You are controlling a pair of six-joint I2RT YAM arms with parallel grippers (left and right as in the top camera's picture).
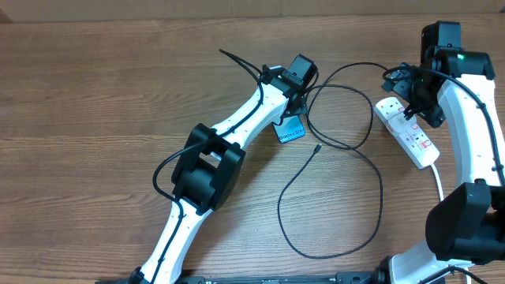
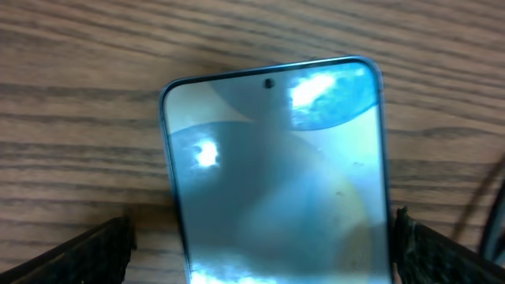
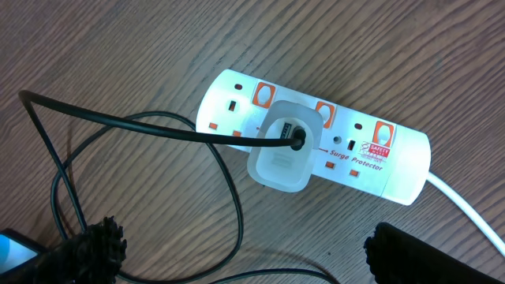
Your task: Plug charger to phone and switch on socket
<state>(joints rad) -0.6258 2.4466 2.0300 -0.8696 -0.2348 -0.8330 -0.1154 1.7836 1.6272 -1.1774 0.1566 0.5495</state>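
Observation:
The phone point(image 1: 290, 131) lies flat on the wooden table with its blue screen up, and fills the left wrist view point(image 2: 276, 173). My left gripper point(image 1: 289, 109) is open just above it, with a finger point(image 2: 264, 264) either side of its long edges. The white socket point(image 1: 410, 134) lies at the right and has a white adapter point(image 3: 286, 146) plugged into it. The black charger cable point(image 1: 371, 197) runs from the adapter in loops. Its small connector point(image 1: 316, 147) lies free on the table right of the phone. My right gripper point(image 1: 416, 101) hovers open and empty over the socket point(image 3: 316, 134).
The socket's thick white cord point(image 1: 439, 177) runs toward the right arm's base. Cable loops point(image 3: 158, 130) lie between the phone and the socket. A corner of the phone point(image 3: 12, 246) shows at the lower left of the right wrist view.

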